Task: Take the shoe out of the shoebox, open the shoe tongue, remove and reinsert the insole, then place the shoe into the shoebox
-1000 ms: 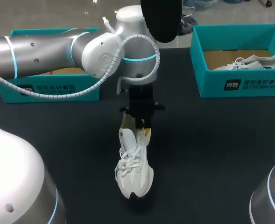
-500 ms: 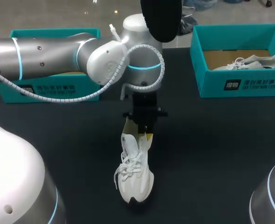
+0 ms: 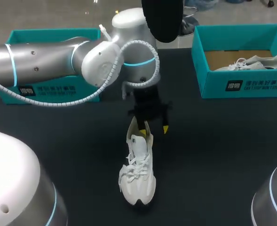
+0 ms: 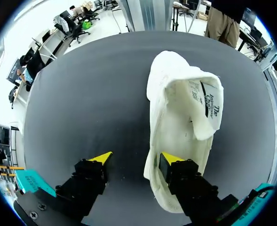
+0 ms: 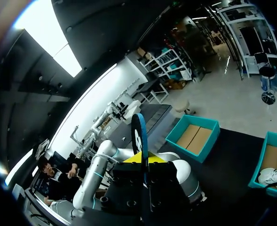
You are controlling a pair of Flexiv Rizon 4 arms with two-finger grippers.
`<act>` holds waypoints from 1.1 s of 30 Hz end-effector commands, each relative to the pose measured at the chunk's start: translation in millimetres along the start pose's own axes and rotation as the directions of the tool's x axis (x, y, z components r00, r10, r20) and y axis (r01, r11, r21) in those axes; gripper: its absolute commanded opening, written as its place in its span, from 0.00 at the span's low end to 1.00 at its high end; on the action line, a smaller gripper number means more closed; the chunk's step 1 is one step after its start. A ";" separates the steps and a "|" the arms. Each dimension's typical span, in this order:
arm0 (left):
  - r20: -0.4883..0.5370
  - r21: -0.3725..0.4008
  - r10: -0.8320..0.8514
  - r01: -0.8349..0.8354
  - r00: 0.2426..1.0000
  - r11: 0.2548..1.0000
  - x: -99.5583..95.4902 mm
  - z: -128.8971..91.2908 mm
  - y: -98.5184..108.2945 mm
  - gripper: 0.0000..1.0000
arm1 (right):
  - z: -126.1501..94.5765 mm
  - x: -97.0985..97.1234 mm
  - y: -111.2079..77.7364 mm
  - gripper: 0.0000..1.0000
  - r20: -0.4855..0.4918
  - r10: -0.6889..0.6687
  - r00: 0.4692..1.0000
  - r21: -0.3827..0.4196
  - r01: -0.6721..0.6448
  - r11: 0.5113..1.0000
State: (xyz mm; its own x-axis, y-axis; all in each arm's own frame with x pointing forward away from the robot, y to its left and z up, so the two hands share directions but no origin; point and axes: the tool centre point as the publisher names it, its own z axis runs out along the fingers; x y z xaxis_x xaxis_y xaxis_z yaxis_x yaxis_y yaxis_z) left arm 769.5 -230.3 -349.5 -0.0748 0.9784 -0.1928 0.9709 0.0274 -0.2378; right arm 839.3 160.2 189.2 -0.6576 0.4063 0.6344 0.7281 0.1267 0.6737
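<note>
Shoe [image 4: 183,108] is out of its box & stands on its sole on the table [image 3: 213,141], heel nearest the L fingers [image 4: 100,159], toe pointing away from them. Those fingers are spread apart & grip nothing. 1 tip is at the heel collar, touching it or just inside (can't tell which), and the other hangs over bare table just beside the shoe. Tongue is pulled up & fwd, label side showing, so the mouth gapes open ahead of the fingers.

R fingers [image 5: 153,159] are clamped on the dark insole [image 5: 139,134]. It stands edge-on between them, held high over the table & well apart from the shoe.

Progress, as I judge it: 3 steps look done, i.e. shoe taken out, tongue opened, insole pulled. 2 are left: insole back in, then shoe into a box. So roughly halfway.

1 teal shoebox [image 3: 53,89] sits beyond the L fingers, partly hidden by the L arm [image 3: 44,56], but its inside can be seen. The 2nd shoebox [image 3: 241,84] is well off to the other side w/ a 2nd shoe [image 3: 256,61] already in it. Can't tell which box this shoe goes back to. Next, the R fingers need to bring the insole down toe-first into the open mouth.
</note>
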 end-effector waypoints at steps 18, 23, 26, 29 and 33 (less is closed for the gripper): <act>0.918 0.262 -0.335 0.309 0.210 0.914 46.2 -140.1 10.5 1.00 | 0.5 0.4 0.0 0.00 0.004 0.002 1.000 0.000 -0.002 1.000; 0.930 0.292 -0.344 0.310 0.127 0.905 48.3 -151.2 9.5 1.00 | 0.5 0.4 0.0 0.00 0.004 0.002 1.000 0.000 -0.002 1.000; 0.930 0.292 -0.344 0.310 0.127 0.905 48.3 -151.2 9.5 1.00 | 0.5 0.4 0.0 0.00 0.004 0.002 1.000 0.000 -0.002 1.000; 0.930 0.292 -0.344 0.310 0.127 0.905 48.3 -151.2 9.5 1.00 | 0.5 0.4 0.0 0.00 0.004 0.002 1.000 0.000 -0.002 1.000; 0.930 0.292 -0.344 0.310 0.127 0.905 48.3 -151.2 9.5 1.00 | 0.5 0.4 0.0 0.00 0.004 0.002 1.000 0.000 -0.002 1.000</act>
State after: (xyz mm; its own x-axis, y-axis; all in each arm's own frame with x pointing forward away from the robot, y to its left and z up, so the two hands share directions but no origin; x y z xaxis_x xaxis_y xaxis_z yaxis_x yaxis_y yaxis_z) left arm 813.2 -153.9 -210.9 -0.5511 0.5215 -0.6515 0.8316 0.2789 -0.4802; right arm 839.3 160.3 189.5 -0.6574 0.4067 0.6344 0.7283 0.1267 0.6734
